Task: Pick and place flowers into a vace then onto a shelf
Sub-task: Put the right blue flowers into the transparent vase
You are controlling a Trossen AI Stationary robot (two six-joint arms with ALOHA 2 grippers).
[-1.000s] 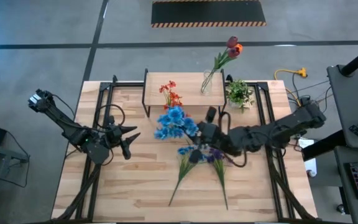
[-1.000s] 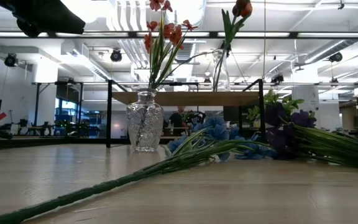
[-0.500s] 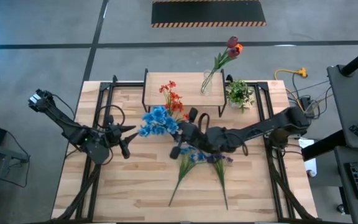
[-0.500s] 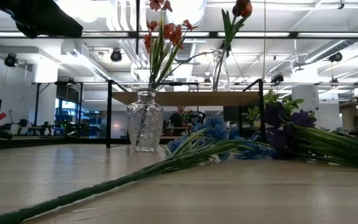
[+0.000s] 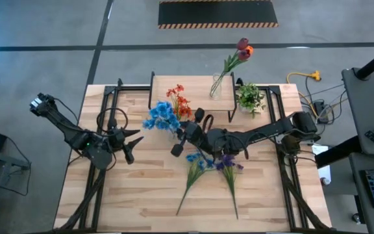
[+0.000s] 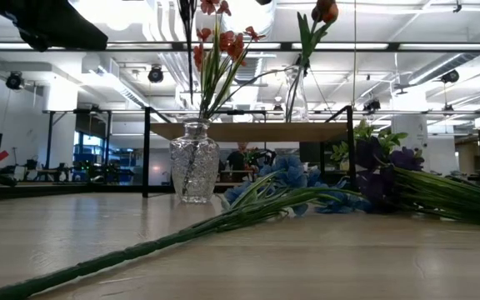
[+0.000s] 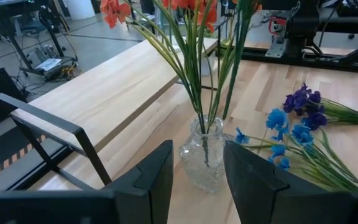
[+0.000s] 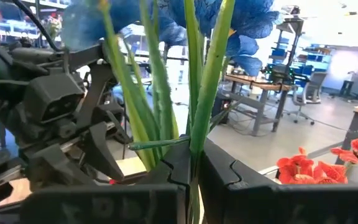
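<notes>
In the middle of the high view, the right gripper [image 5: 188,138] is reaching in from the right side of the frame and pinching the green stem of a blue flower [image 5: 162,116], whose head is showing left of centre, beside the orange-red flowers [image 5: 178,97]. In the right wrist view its two dark fingers [image 8: 178,163] are pressing together on the stem [image 8: 205,87], with the blue petals filling the top of the frame. The orange-red flowers are standing in a cut-glass vase [image 6: 194,162] on the table [image 5: 141,195], just in front of the shelf [image 5: 193,88]. A second glass vase [image 5: 215,88] is standing on the shelf's right part, holding a dark red tulip [image 5: 242,44] and an orange bloom. Below centre in the high view, a smaller blue flower [image 5: 199,161] and a purple flower [image 5: 226,162] are lying flat on the table. A potted plant [image 5: 249,97] is sitting right of the shelf. The left gripper [image 5: 133,143] is hovering at the left of the high view with its fingers [image 7: 154,174] spread, facing the cut-glass vase.
</notes>
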